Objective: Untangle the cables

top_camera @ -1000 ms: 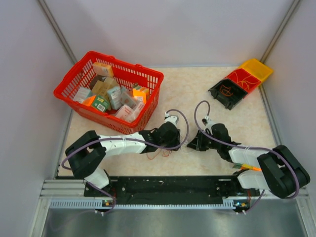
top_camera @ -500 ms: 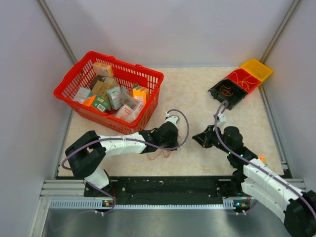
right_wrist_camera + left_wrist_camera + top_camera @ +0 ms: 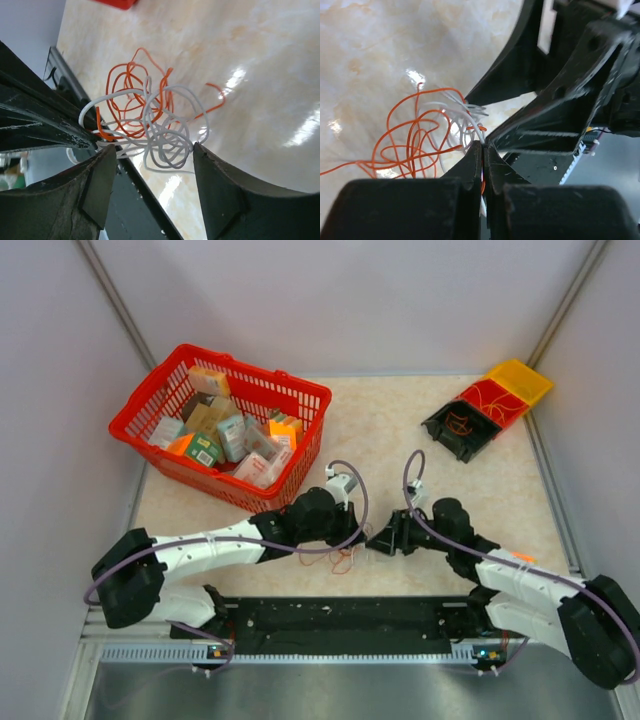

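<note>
The cables (image 3: 346,558) are a small tangle of thin orange and whitish wires held up off the table between the two arms. My left gripper (image 3: 484,146) is shut on a few white and orange strands at the edge of the bundle (image 3: 415,135); in the top view it (image 3: 342,532) sits just left of the right one. My right gripper (image 3: 155,149) is open, and its jaws stand on either side of the whitish loops (image 3: 167,137) without pinching them. The orange loops (image 3: 131,95) lie just beyond. In the top view this gripper (image 3: 382,538) faces left toward the tangle.
A red basket (image 3: 310,392) full of small boxes stands at the back left, close behind the left wrist. A row of yellow, red and black bins (image 3: 487,405) holding more wires sits at the back right. The black rail (image 3: 340,615) runs along the near edge.
The right gripper swung away to the right, then came back left to the tangle and opened. The left gripper closed on strands, and its arm rose, with the elbow moving out to the left.
</note>
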`<move>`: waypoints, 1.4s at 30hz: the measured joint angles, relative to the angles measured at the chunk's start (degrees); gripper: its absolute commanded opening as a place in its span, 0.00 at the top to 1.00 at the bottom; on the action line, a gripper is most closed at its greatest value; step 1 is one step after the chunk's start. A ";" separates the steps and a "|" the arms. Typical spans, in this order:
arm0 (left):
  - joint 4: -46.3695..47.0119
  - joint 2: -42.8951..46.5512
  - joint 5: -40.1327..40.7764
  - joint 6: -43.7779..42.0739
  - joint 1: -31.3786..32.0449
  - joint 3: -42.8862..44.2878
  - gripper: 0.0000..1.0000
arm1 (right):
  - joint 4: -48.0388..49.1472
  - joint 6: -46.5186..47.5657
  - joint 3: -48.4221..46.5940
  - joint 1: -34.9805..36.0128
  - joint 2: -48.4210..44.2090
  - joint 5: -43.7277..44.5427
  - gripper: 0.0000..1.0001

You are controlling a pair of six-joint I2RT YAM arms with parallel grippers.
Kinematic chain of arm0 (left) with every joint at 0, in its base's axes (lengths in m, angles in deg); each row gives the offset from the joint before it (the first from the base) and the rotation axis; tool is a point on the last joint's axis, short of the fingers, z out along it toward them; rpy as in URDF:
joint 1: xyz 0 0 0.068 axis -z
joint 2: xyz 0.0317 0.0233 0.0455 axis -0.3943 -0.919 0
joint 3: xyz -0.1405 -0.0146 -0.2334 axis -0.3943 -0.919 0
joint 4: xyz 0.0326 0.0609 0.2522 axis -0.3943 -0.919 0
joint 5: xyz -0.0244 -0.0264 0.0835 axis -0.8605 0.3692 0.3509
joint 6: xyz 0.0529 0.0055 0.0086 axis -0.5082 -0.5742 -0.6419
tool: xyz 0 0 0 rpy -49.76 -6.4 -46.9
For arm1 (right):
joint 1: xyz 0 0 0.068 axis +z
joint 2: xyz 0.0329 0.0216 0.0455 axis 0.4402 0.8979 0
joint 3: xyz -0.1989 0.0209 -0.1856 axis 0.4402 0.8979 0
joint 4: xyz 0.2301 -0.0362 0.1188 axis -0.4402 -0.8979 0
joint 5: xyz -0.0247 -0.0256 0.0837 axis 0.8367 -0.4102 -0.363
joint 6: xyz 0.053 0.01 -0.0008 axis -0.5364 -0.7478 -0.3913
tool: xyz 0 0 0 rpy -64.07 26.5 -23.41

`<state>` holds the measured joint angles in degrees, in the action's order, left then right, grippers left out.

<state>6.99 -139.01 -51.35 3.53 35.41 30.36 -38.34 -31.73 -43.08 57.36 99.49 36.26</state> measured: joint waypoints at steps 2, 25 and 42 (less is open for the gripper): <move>0.79 0.61 -1.22 0.15 0.00 -0.31 1.00 | 2.84 -0.68 -0.02 2.10 2.64 -0.83 0.37; -1.99 7.98 -4.44 -1.01 -0.09 -1.18 1.00 | -19.32 -1.20 -1.75 4.11 -14.47 33.66 1.00; -20.11 42.29 8.68 -12.26 -0.09 17.64 1.00 | -34.47 -6.58 -4.28 -9.16 -13.25 44.35 1.00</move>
<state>-13.12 -96.72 -42.67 -8.73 35.32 48.00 -72.80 -38.30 -47.37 48.20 86.24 80.61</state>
